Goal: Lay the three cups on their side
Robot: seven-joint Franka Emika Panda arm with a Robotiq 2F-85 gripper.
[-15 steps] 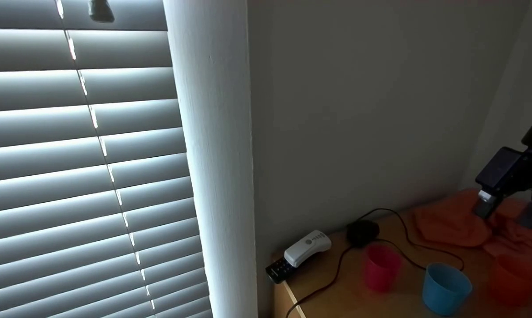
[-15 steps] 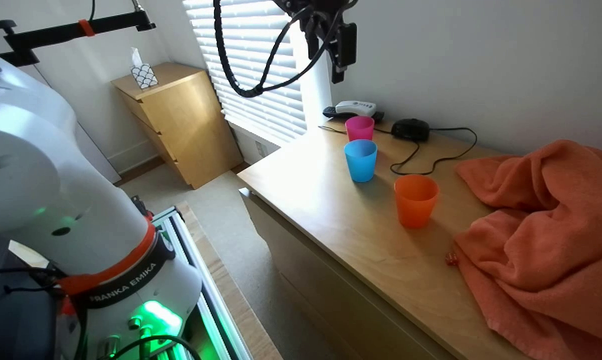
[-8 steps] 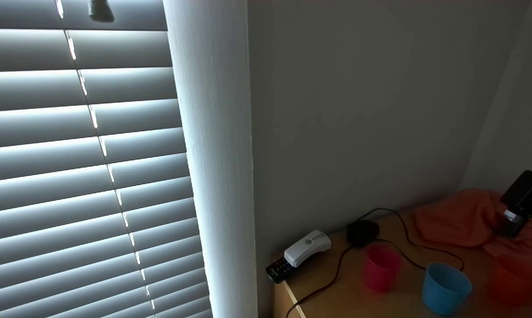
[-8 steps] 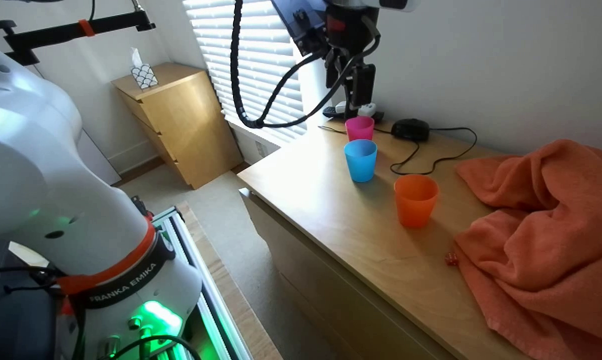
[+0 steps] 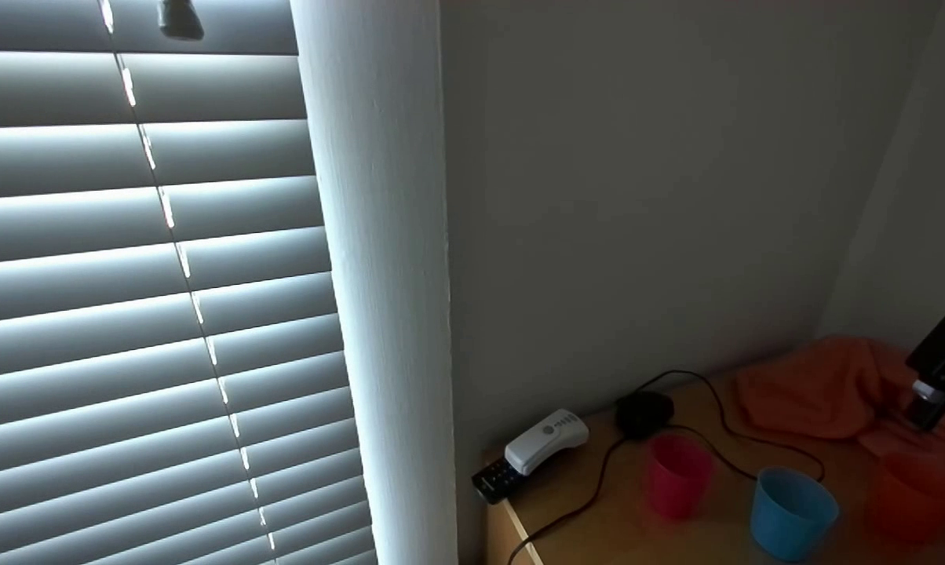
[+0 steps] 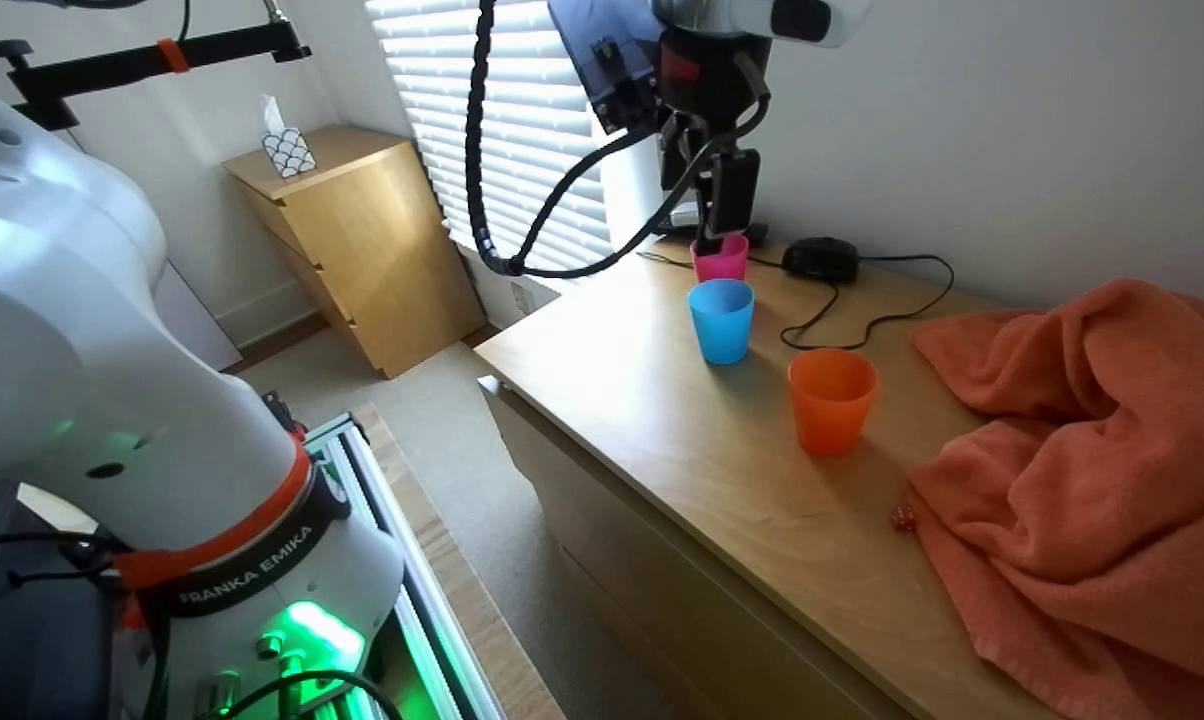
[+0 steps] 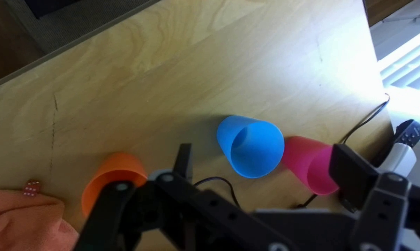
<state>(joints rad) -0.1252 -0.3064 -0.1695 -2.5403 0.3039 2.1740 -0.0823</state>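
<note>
Three cups stand upright on the wooden dresser top [image 6: 662, 440]. The pink cup [image 6: 719, 262] is farthest toward the window, the blue cup [image 6: 722, 325] is in the middle, and the orange cup [image 6: 832, 405] is nearest the towel. All three also show in the wrist view: pink [image 7: 300, 153], blue [image 7: 257, 150] and orange [image 7: 121, 164], the last partly covered by the gripper. My gripper [image 7: 265, 165] is open and empty. It hangs above the cups, with the blue cup between its fingers in the wrist view; the gripper [image 6: 717, 210] overlaps the pink cup's rim in an exterior view.
An orange towel [image 6: 1112, 470] lies heaped beside the orange cup, with a red die [image 6: 902, 517] at its edge. A black device [image 6: 820, 260] with a looping cable sits by the wall. A white remote [image 5: 547, 441] and a black remote [image 5: 496, 480] lie at the window end.
The open gripper has come down toward the cups, most of it in the first half second, and shifted right in both exterior views. The cups have not moved.
</note>
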